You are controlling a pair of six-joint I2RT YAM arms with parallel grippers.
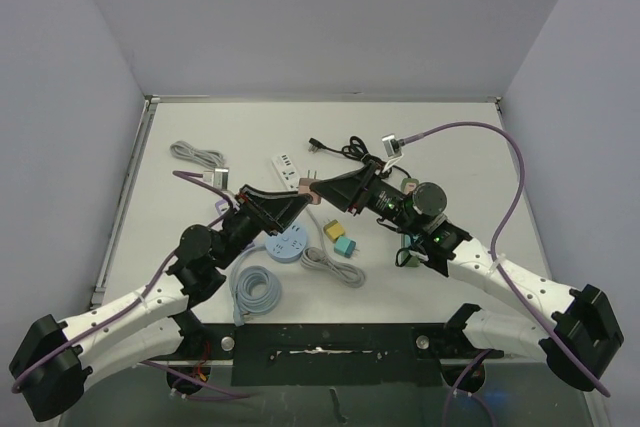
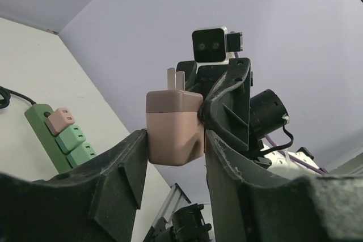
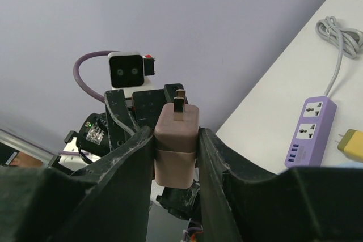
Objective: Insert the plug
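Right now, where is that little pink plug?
The pink plug is near the middle of the top view, pinched between the left gripper and the right gripper where their tips meet, just right of the white power strip.

Scattered on the white table (image 1: 450, 147): yellow adapter (image 1: 333, 231) just beside teal adapter (image 1: 345, 246) — coiled pale-blue cable (image 1: 255, 290) and grey cord (image 1: 335, 267) nearby.

A white rectangular tabletop (image 1: 450, 157) is closed in by plain pale lavender-grey walls (image 1: 320, 17) at the back and both sides. A thin metal edge strip (image 1: 320, 99) lines its left and far borders, under soft, even light.
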